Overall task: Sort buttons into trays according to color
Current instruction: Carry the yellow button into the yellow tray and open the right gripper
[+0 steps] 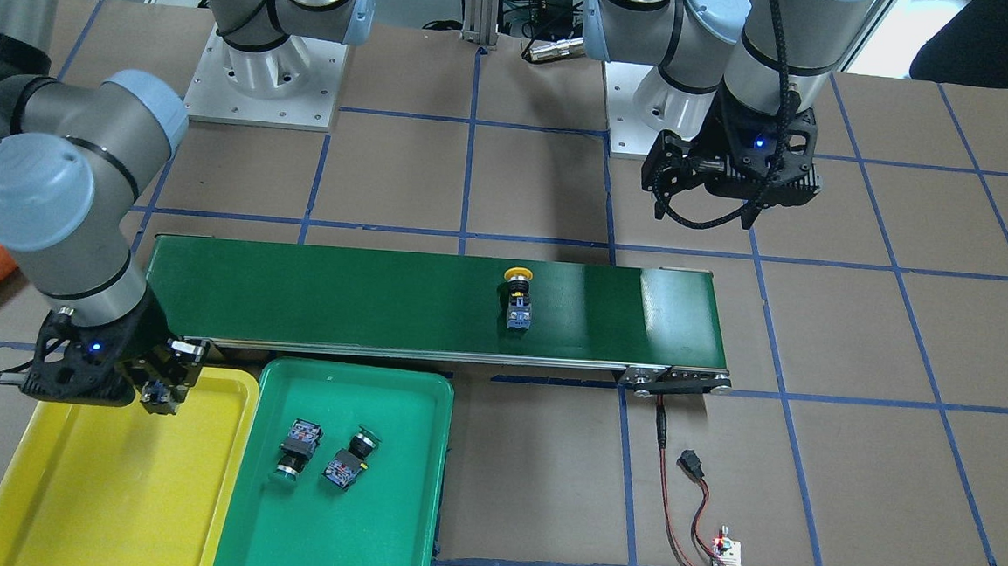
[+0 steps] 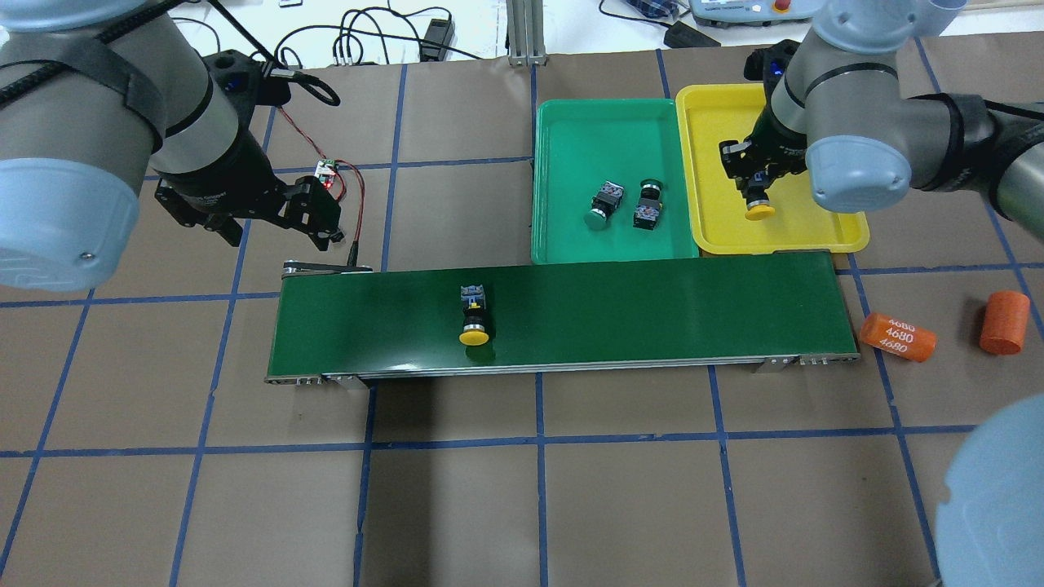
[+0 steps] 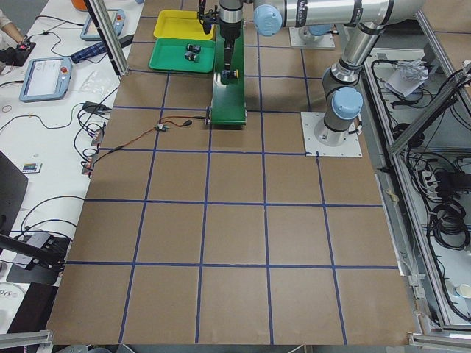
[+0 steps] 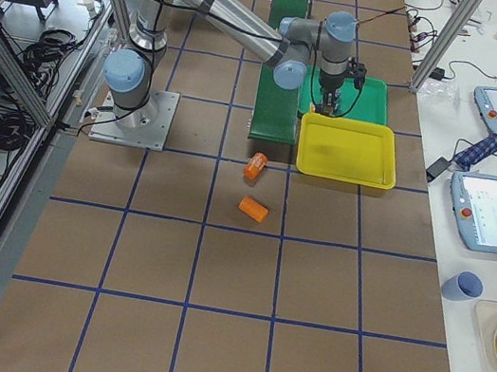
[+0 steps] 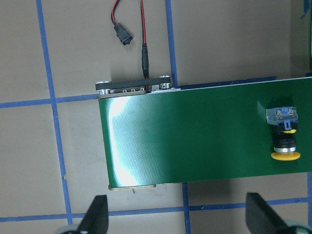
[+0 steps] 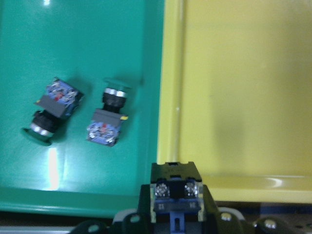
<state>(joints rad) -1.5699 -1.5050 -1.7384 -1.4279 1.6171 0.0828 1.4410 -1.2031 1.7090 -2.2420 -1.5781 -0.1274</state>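
Note:
My right gripper (image 2: 756, 189) hangs over the yellow tray (image 2: 816, 232) near its edge beside the green tray (image 2: 603, 130), shut on a yellow-capped button (image 2: 759, 211). In the right wrist view that button's black-and-blue body (image 6: 175, 187) sits between the fingers. Two green-capped buttons (image 2: 602, 205) (image 2: 648, 204) lie on their sides in the green tray. Another yellow-capped button (image 2: 474, 315) lies on the dark-green conveyor belt (image 2: 652, 310). My left gripper (image 5: 178, 219) is open and holds nothing. It hovers above the belt's left end, apart from that button (image 5: 284, 134).
Two orange cylinders (image 2: 897, 336) (image 2: 1005, 322) lie on the table beyond the belt's right end. A small circuit board (image 2: 328, 171) with red and black wires sits by the belt's left end. Brown table with blue tape lines surrounds everything.

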